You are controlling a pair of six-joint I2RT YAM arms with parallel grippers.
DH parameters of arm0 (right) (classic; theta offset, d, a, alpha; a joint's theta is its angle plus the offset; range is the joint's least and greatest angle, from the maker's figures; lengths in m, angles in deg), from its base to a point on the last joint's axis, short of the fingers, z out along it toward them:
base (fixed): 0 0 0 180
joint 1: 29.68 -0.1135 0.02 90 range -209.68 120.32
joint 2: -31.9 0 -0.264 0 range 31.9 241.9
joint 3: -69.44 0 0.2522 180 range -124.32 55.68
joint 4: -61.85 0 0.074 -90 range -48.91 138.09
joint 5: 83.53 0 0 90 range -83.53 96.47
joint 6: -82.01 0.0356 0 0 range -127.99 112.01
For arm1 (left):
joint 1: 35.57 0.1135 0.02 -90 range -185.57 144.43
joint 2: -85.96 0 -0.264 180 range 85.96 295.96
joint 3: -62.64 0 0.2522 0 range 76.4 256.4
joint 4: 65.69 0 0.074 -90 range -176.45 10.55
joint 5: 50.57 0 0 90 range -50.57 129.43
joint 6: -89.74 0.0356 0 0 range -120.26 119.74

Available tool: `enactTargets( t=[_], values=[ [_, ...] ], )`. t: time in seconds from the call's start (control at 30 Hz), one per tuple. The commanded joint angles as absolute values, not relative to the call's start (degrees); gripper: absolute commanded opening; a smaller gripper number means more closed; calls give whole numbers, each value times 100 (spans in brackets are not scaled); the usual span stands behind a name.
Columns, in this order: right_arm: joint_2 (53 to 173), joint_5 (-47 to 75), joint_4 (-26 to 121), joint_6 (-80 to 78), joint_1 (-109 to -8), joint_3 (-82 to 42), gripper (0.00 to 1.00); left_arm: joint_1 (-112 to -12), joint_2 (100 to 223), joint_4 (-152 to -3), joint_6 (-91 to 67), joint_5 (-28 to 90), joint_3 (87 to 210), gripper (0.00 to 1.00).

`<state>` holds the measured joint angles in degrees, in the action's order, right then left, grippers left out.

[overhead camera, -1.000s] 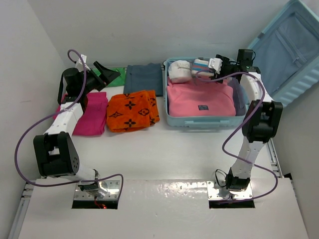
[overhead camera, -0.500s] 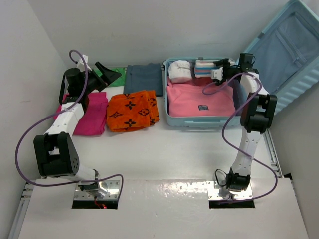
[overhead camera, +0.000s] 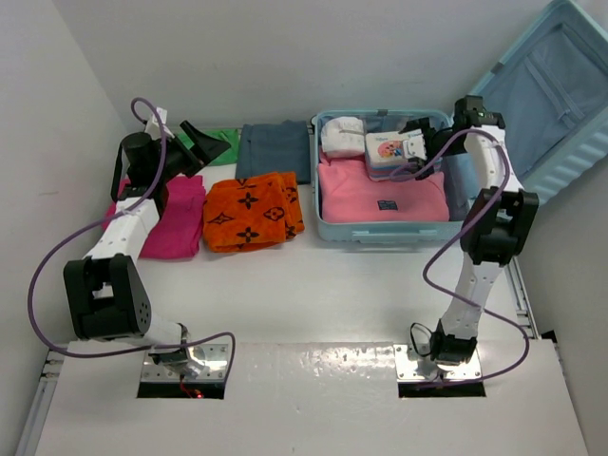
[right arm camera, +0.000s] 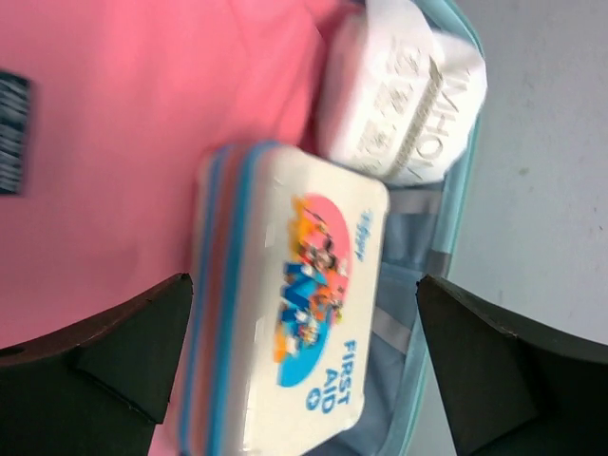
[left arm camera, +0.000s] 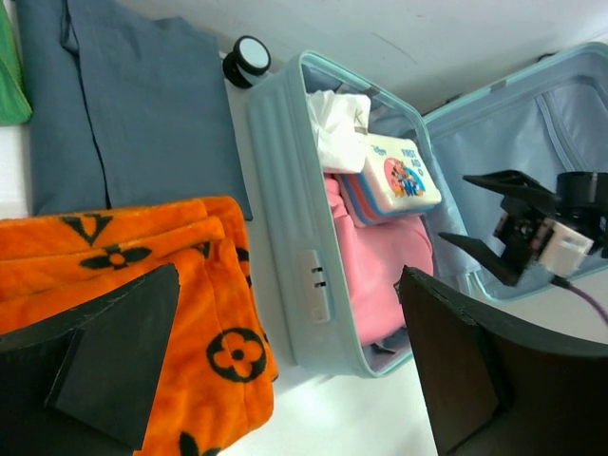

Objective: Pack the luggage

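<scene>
Luggage [overhead camera: 380, 231] at far edge of bench [overhead camera: 313, 304], R half, lying open; lid [overhead camera: 560, 104] tilted up toward far R corner. Seen also in L wrist view [left arm camera: 294, 237], ribbed wall and black wheel showing.

Inside: pink top [overhead camera: 380, 195] filling near part, white bundle [overhead camera: 342, 136] at far L corner of case, first-aid box [overhead camera: 385, 152] just R of bundle, resting partly on far edge of pink top. Box lid up, "FIRST AID" legible in R wrist view [right arm camera: 285, 332].

R gripper [overhead camera: 410, 144] over far part of case, just R of box. Fingers spread wide, nothing held; in wrist view box betw. the two fingers w/ gaps both sides [right arm camera: 304, 280]. From L wrist view, clearly apart from box [left arm camera: 454, 209].

L gripper [overhead camera: 214, 142] nr far L corner, fingers wide, empty [left arm camera: 290, 275].

L of luggage, along far edge: grey-blue cloth [overhead camera: 274, 150], then green cloth [overhead camera: 226, 142] partly behind L gripper. Orange towel [overhead camera: 249, 211] nearer mid-bench, magenta cloth [overhead camera: 176, 218] nr L edge.
</scene>
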<state>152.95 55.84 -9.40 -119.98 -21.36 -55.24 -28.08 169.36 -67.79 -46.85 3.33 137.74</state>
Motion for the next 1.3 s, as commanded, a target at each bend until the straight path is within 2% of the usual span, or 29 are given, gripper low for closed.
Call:
enactTargets(
  t=[0.0, 0.13, 0.2, 0.23, 0.27, 0.3, 0.33, 0.37, 0.4, 0.43, 0.47, 0.5, 0.63, 0.77, 0.8, 0.97, 1.07, 1.1, 1.17, 1.2, 1.27],
  values=[
    [14792, 5561, -2370, -13604, -2229, -5498, 100, -2757, 16638, -6539, -4737, 146, 13704, 100],
    [14179, 5700, -3091, -13588, -2255, -5165, 99, -2757, 16585, -6399, -4790, 15, 13643, 100],
    [13975, 5815, -2944, -12942, -2395, -4901, 89, -2757, 16533, -6345, -4790, 14, 13582, 100],
    [13661, 5859, -2656, -12650, -2536, -4665, 73, -2757, 16533, -6345, -4790, 14, 13581, 100],
    [13545, 5833, -2104, -12368, -2667, -4358, 63, -2757, 16472, -6345, -4790, 14, 13503, 100],
    [13369, 5807, -1751, -11339, -2721, -4155, 37, -2809, 16471, -6345, -4790, 14, 13502, 100],
    [13159, 5580, -921, -10972, -2869, -3414, 27, -2810, 16419, -6345, -4790, 14, 13450, 100],
    [13061, 5456, 367, -10133, -2923, -3102, 22, -2810, 16418, -6345, -4790, 14, 13449, 100],
    [12956, 5307, 1049, -9672, -3115, -2794, 22, -2871, 16418, -6345, -4790, 14, 13388, 100],
    [12763, 4992, 1718, -8606, -3161, -2182, 17, -2871, 16357, -6345, -4790, 14, 13388, 100],
    [12761, 4711, 3221, -8395, -3204, -1784, 14, -2871, 16357, -6345, -4790, 75, 13388, 100],
    [12840, 4412, 3549, -8201, -3292, -1658, 13, -2924, 16305, -6398, -4790, 75, 13388, 100],
    [13568, 3830, 3437, -7874, -3337, -2158, 13, -2924, 16304, -6582, -4737, 189, 13388, 100],
    [14166, 3163, 4501, -7673, -3293, -2157, 12, -2924, 16356, -6809, -4448, 190, 13554, 100],
    [14420, 2952, 4580, -7507, -3241, -2576, 12, -2924, 16357, -6872, -4377, 190, 13651, 100],
    [14871, 2862, 4134, -7302, -2985, -3353, 12, -2863, 16462, -7557, -3876, 409, 13959, 100],
    [14363, 3300, 3738, -7425, -2820, -3064, 23, -2758, 16637, -7926, -3525, 462, 14152, 100],
    [14256, 3650, 3433, -7269, -2836, -3029, 35, -2757, 16725, -8284, -3202, 462, 14222, 100],
    [13713, 3924, 2834, -6734, -2914, -3115, 46, -2757, 16796, -8725, -2858, 540, 14441, 100],
    [13597, 4213, 2666, -6149, -2924, -3281, 56, -2757, 16796, -9171, -2752, 541, 14503, 100],
    [13123, 4540, 2085, -4714, -3274, -3537, 61, -2600, 16849, -9579, -2470, 445, 14504, 100]
  ],
)
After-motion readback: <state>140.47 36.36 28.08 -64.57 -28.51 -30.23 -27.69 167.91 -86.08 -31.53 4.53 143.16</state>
